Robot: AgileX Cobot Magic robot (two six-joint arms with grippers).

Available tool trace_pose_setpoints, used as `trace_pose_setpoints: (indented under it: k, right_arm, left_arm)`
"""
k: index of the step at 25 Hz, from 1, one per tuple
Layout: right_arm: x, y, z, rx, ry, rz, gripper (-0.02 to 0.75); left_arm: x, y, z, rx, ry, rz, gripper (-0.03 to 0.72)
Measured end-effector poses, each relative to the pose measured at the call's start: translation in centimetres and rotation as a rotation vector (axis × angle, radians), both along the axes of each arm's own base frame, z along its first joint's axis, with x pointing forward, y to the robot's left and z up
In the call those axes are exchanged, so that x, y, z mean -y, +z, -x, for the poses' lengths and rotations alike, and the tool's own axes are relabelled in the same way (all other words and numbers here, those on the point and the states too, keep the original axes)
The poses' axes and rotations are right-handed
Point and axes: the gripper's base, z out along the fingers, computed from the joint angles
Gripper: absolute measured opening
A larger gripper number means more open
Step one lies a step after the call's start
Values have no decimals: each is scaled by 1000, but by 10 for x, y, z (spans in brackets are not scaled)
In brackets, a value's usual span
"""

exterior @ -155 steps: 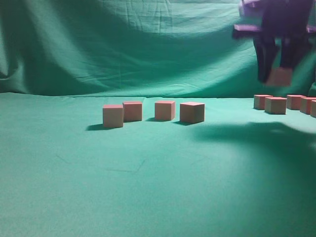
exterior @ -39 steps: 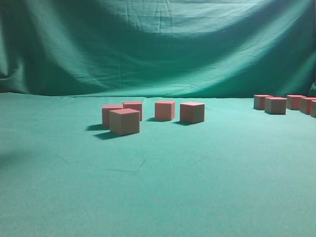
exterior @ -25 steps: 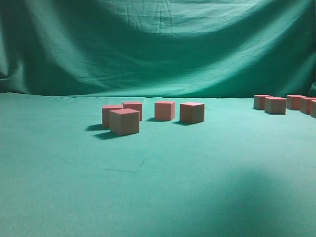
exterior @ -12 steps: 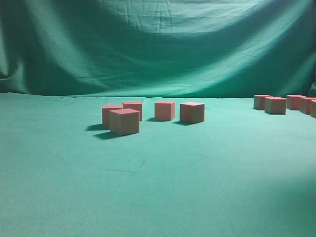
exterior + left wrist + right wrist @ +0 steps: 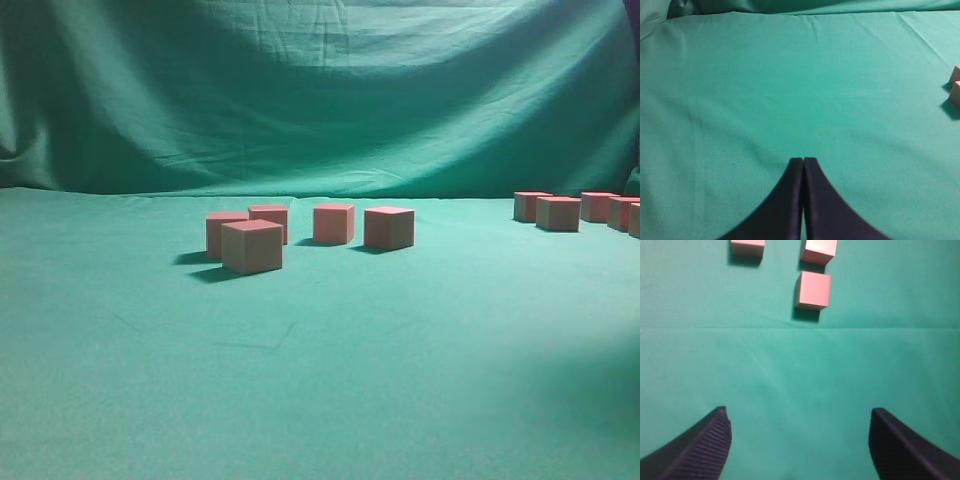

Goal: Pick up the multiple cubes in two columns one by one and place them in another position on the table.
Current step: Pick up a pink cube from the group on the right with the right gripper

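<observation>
Five cubes (image 5: 252, 246) sit mid-table (image 5: 320, 400); another group (image 5: 558, 213) runs off the right edge, its count perhaps five. Only a sliver of one arm shows in the exterior view. The left gripper (image 5: 803, 161) is closed, empty; the right gripper (image 5: 799, 426) gapes wide above bare cloth.

No words to read

The cubes (image 5: 251, 246) and the green table (image 5: 320, 380) have no letters, numbers or signs.
</observation>
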Motion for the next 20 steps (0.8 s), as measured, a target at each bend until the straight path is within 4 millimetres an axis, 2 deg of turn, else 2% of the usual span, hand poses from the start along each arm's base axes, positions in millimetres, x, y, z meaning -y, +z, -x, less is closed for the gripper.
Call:
trace_pose_setpoints:
  k: [15, 18, 20]
  right_arm:
    - [-2, -7, -15, 77, 31, -14, 561]
    - [11, -15, -22, 52, 7, -17, 561]
    - [31, -22, -26, 28, -56, -51, 561]
  left_arm:
    - [0, 0, 0, 0, 0, 0, 0]
    - [0, 0, 0, 0, 0, 0, 0]
    - [0, 0, 0, 0, 0, 0, 0]
